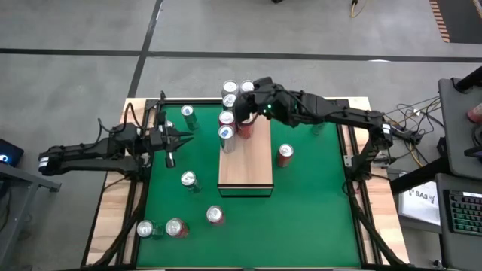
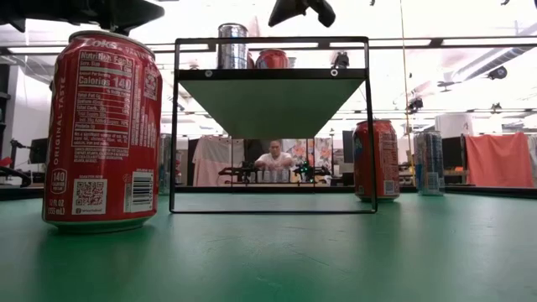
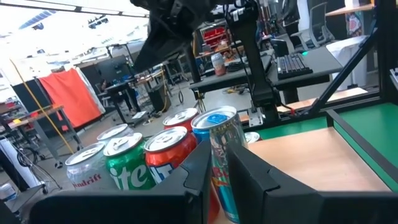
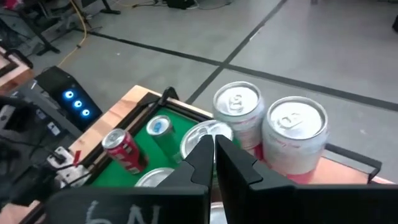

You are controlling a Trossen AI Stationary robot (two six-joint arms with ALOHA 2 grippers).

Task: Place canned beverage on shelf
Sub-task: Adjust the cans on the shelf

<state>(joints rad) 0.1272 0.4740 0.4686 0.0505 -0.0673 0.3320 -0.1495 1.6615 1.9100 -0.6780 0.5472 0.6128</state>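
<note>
Cans point(image 1: 230, 124) crowd the shelf's point(image 1: 248, 165) far end while eight wait on the table point(image 1: 316, 211); right pincer point(image 1: 242, 105) hovers shut, empty, left pincer point(image 1: 183, 138) nearly shut, empty.

Cans point(image 1: 230, 120) clustered on shelf point(image 1: 245, 162) far end, others scattered around it

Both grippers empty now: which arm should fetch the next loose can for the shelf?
Probably left. The left gripper is shut and raised near loose cans, like the green can. The right gripper, shut too, hangs over the shelf.
</note>
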